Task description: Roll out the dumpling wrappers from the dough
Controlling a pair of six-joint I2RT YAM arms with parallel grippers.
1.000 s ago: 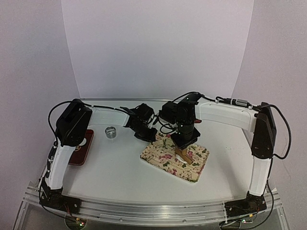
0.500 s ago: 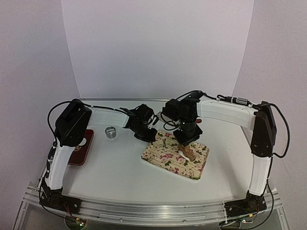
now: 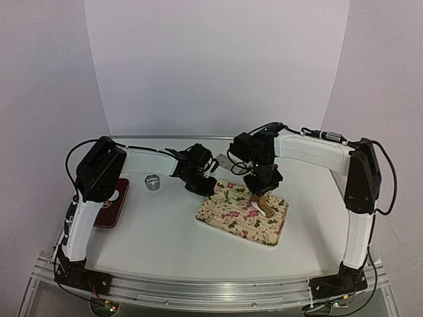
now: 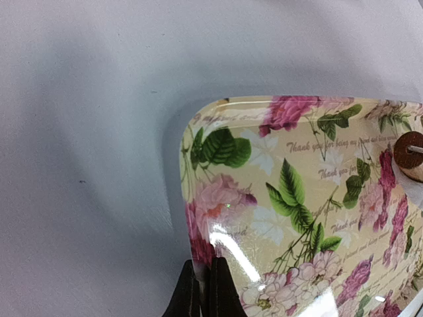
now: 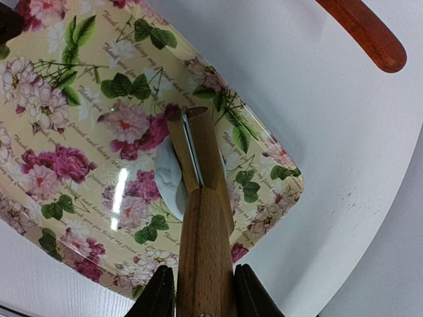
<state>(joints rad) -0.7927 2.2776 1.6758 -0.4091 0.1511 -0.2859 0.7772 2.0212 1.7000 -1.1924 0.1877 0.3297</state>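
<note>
Tabletop, white, fills the lower half of the overhead view. Right of centre on it lies a floral tray, set askew. The left gripper, jaws pressed together, sits at the tray's upper-left corner; whether it pinches the rim I cannot tell. The right gripper clamps the handle of a wooden roller, whose head rests on flattened white dough, just right of the tray's middle. A small metal ring stands left of centre.

Floral tray, metal ring
</note>
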